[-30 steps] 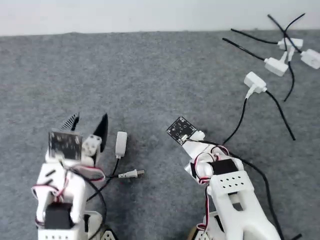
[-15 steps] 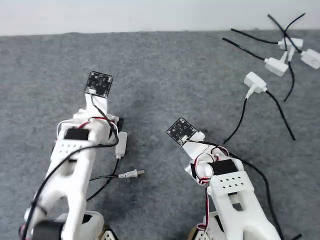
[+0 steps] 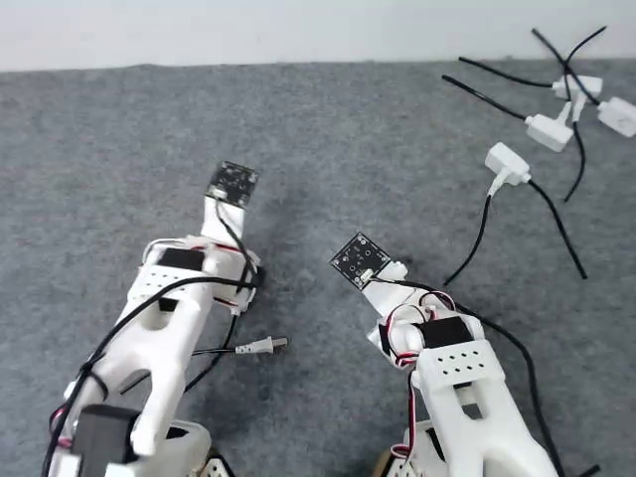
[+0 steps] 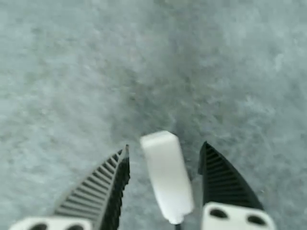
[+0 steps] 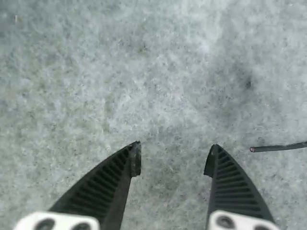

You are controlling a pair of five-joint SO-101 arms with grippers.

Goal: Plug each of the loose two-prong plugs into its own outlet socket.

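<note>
"Tools: how do they stand?"
"My left tool (image 4: 165,146) is spread astride a white oblong block (image 4: 167,177) lying on the grey bench (image 3: 328,129), lined up for a pinch, I'd judge. My right tool (image 5: 175,145) is spread over bare bench."
"Plugs?"
"One two-prong plug (image 3: 266,345) lies beside my left arm. Other white pieces (image 3: 507,161) lie far off right."

Robotics lab bench, grey felt-covered table (image 3: 328,129), white wall (image 3: 298,30), two white robot arms (image 3: 462,383) with exposed wires (image 3: 402,323), loose corded plugs (image 3: 505,159).
</note>
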